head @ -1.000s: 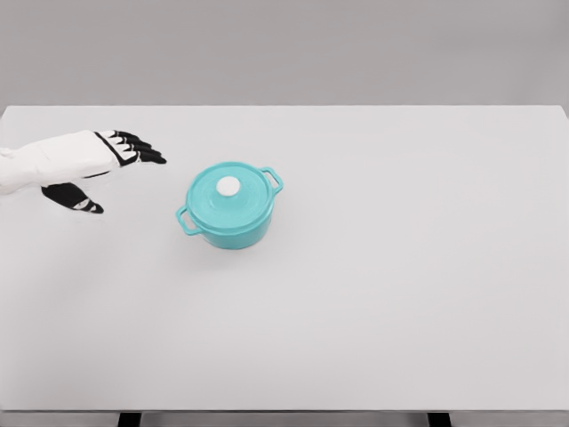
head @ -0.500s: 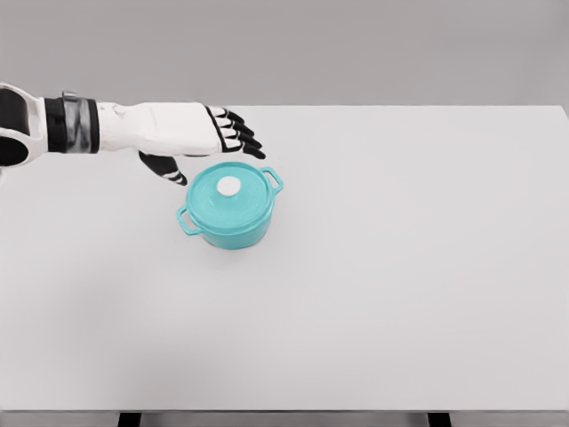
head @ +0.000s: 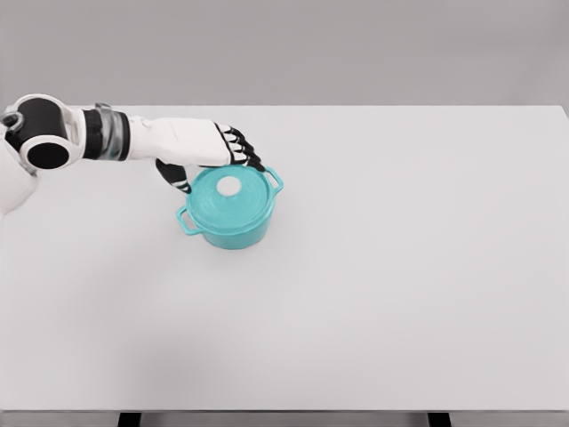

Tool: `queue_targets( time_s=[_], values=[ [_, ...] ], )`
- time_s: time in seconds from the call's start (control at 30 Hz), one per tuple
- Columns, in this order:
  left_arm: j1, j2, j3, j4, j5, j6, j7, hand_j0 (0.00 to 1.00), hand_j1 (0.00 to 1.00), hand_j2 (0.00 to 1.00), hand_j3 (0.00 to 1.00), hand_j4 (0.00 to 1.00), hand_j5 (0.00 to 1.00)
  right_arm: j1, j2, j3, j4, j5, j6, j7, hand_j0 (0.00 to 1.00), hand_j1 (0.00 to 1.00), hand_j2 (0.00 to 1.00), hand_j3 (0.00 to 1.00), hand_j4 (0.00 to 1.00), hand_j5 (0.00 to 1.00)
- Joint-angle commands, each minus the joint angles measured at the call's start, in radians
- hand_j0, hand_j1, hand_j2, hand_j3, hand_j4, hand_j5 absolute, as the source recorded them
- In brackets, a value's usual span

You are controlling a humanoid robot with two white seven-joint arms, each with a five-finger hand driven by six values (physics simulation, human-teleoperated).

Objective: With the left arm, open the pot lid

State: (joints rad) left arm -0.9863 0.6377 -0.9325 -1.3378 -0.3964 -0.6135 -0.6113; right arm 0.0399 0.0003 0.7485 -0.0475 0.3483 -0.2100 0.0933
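A teal pot (head: pixel 229 218) with two side handles stands on the white table (head: pixel 400 267), left of the middle. Its teal lid (head: pixel 233 197) sits closed on it, with a small white knob (head: pixel 229 186) on top. My left hand (head: pixel 213 160) reaches in from the left and hovers over the pot's far left rim. Its black fingers (head: pixel 245 153) are spread above the back edge of the lid, and the thumb (head: pixel 175 181) hangs down beside the pot's left side. The hand holds nothing. The right arm is out of view.
The white table runs to a grey wall at the back. Its front edge lies near the bottom of the view.
My left arm has swept right from the table's left edge and lowered, so the hand now sits close over the pot's far left rim. The pot and lid have not moved.
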Motion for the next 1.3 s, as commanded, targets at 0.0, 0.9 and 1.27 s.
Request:
queue_targets(
  time_s=[0.0,0.9,1.27],
  values=[
    [-0.002,-0.007,0.0,0.003,0.001,0.003,0.0,0.98,0.98,0.98,0.98,0.98,0.98,0.0,0.0,0.0,0.0,0.0,0.0,0.0,1.0,1.0,1.0,1.0,1.0,1.0],
    [-0.009,-0.018,-0.051,-0.003,0.002,0.003,0.0,0.73,0.73,0.73,0.73,0.73,0.73,0.0,0.0,0.0,0.0,0.0,0.0,0.0,1.0,1.0,1.0,1.0,1.0,1.0],
    [-0.005,-0.018,-0.051,-0.003,0.002,0.003,0.0,0.61,0.61,0.61,0.61,0.61,0.61,0.0,0.0,0.0,0.0,0.0,0.0,0.0,1.0,1.0,1.0,1.0,1.0,1.0]
  ],
)
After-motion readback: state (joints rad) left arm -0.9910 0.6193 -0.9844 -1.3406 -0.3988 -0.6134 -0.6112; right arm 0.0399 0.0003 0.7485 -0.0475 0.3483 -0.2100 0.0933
